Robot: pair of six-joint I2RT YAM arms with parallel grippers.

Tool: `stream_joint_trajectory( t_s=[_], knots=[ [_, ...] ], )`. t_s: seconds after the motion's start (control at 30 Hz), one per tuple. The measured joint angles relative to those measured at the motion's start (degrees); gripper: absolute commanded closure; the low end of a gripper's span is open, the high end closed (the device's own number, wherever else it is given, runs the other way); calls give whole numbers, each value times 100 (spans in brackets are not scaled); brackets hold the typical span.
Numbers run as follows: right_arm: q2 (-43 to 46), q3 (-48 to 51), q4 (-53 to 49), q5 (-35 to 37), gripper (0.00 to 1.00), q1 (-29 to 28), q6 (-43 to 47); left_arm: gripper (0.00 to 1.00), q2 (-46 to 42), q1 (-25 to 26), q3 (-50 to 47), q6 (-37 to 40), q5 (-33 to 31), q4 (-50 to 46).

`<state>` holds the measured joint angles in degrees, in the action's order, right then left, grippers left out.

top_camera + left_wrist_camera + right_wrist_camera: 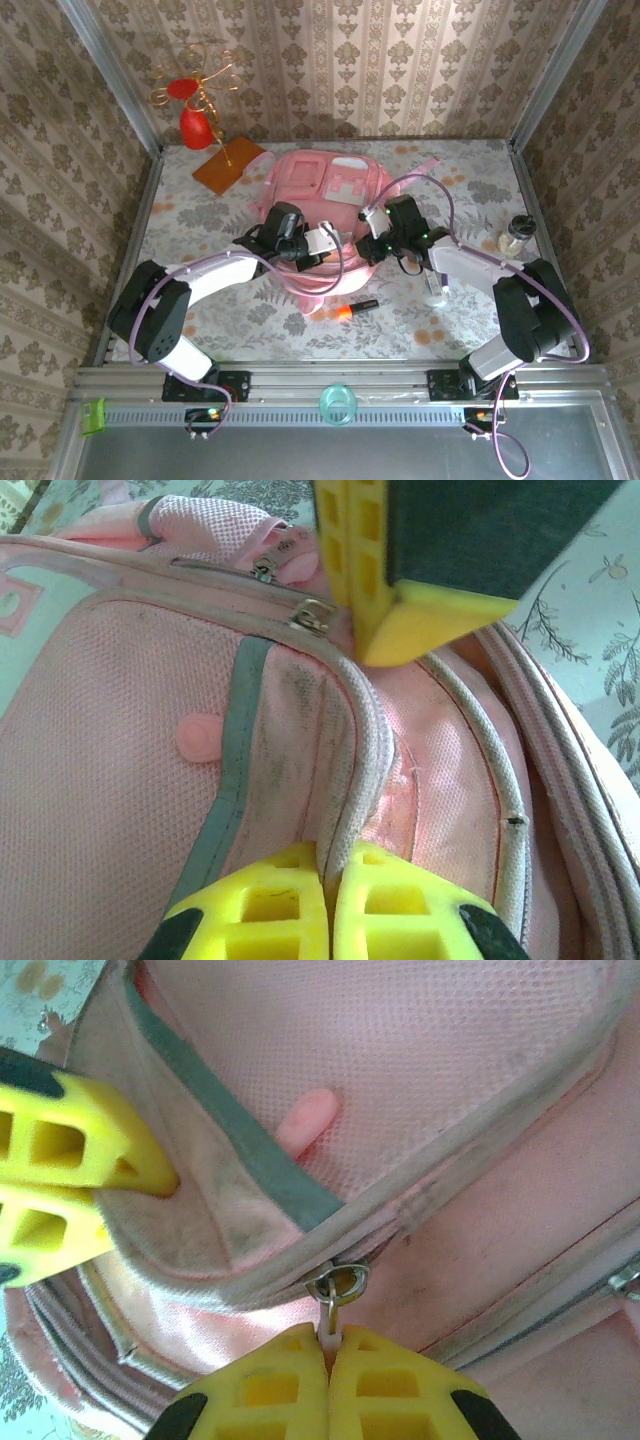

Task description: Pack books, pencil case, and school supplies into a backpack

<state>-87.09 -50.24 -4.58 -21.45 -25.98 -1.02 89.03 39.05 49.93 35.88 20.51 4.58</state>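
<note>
The backpack (pixel 325 180) lay in the middle of the bench (pixel 200 230) with its pale patch facing up, and both arms reached in over its near end. The left claw (pixel 322 885) was pressed together on the corded rim (pixel 352 770) of the pink mesh front panel; the rim ran up from between its two yellow fingers. The right claw (pixel 330 1352) was also pressed together, pinching the small zip pull (pixel 331 1328) that hung from a metal slider (pixel 338 1284) where the grey-edged seams met. In the right wrist view the left claw's fingers (pixel 70 1150) showed at the left, biting the same flap near the slider; in the left wrist view one yellow finger of the right claw sat at the top, just beside the slider.

The marker (pixel 357 308), half orange and half black, lay on the bench just in front of the backpack's near end, apart from both claws; a slim pale stick (pixel 437 288) seemed to lie beside the right forearm, though it was too small to be sure. A small jar (pixel 517 236) stood near the right edge; the orange-brown board (pixel 225 165) carrying the gold wire stand (pixel 195 85) sat at the far left, near the backpack's far corner.
</note>
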Motion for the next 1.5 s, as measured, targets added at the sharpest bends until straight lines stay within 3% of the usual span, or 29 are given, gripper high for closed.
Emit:
stream_joint_trajectory(
  t_s=[0.63,1.03,1.5],
  knots=[
    [289,1093,1569,140,100,-166,-374,100,514,369,22,-1493,-752,461],
    [938,352,-138,518,100,-55,444,100,133,295,20,-1161,-577,463],
    [999,546,267,83,100,-66,391,100,-11,136,11,-1126,-247,356]
  ],
)
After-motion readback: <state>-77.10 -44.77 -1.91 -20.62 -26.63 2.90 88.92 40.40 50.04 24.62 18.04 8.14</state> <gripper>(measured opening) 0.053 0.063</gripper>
